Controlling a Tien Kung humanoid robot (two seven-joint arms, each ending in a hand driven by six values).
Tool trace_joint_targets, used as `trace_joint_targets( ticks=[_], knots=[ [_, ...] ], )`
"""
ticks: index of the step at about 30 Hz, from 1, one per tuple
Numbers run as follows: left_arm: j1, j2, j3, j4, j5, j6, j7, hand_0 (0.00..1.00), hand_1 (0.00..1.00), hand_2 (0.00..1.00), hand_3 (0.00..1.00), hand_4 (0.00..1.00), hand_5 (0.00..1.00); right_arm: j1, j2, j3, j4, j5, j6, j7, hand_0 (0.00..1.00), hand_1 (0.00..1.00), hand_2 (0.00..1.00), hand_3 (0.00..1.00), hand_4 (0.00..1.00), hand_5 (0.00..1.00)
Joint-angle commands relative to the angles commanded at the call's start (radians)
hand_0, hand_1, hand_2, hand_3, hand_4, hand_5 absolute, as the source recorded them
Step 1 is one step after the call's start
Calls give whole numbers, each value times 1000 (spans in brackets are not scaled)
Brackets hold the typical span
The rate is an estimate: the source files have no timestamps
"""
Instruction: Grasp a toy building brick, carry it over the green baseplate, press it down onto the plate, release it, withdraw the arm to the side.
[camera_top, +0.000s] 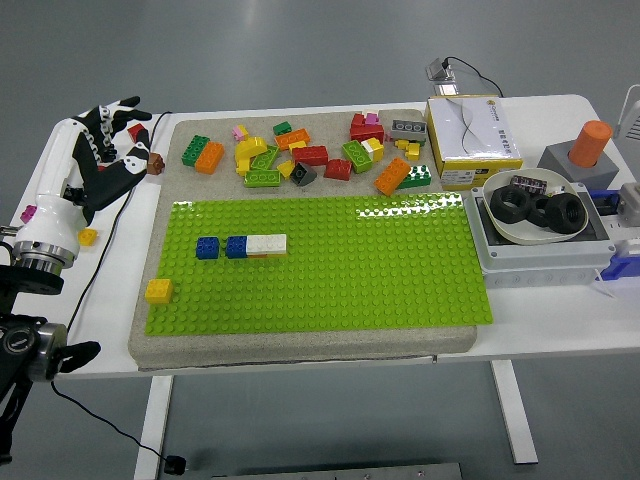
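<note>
- Left robot hand (108, 140): black, five-fingered, on a white forearm entering from the left edge; raised above the far-left part of the white worktop (300, 350), fingers spread and loosely bent, holding nothing. Small loose bricks beneath it are largely hidden.
- Small yellow brick (88, 236): lies on the bare worktop just beside the white forearm.
- Grey stone-like slab (300, 343): rests on the worktop and carries the baseplate and the brick pile.
- Yellow square toy brick (158, 290): sits on the near-left corner of the green studded baseplate (380, 270), studs up, no marked long axis.
- Baseplate: a bright green rectangle with its long axis running left to right, lying flat on the slab.
- Blue square brick (208, 247): seated on the plate's left part, studs up, just left of the next item.
- Blue-and-white row of bricks (256, 245): blue end at left, white at right, a yellow edge showing beneath; long axis left to right, parallel to the plate's long side.
- Loose pile of bricks (310, 152): green, orange, yellow, red and grey pieces scattered at mixed angles on the slab beyond the plate's far edge.
- Yellow-edged white box (472, 140): stands right of the pile.
- White bowl of black rings (538, 208): rests on a grey box at the right.
</note>
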Motion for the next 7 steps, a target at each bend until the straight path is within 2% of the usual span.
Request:
trace_joint_targets(
  ticks=[1, 2, 7],
  knots=[
    [-8, 8, 4, -1, -31, 5, -20, 935, 858, 849, 567, 404, 2, 1, 1, -22, 0, 26, 1, 7, 625, 603, 666, 698, 761, 936],
    [-15, 14, 8, -1, -58, 8, -35, 929, 841, 833, 551, 341, 2, 3, 2, -41, 0, 48, 1, 11, 613, 602, 676, 704, 762, 976],
    [-65, 59, 29, -1, -199, -2, -92, 929, 841, 833, 551, 341, 2, 13, 6, -100, 0, 147, 0, 39, 613, 602, 676, 704, 762, 976]
  ],
)
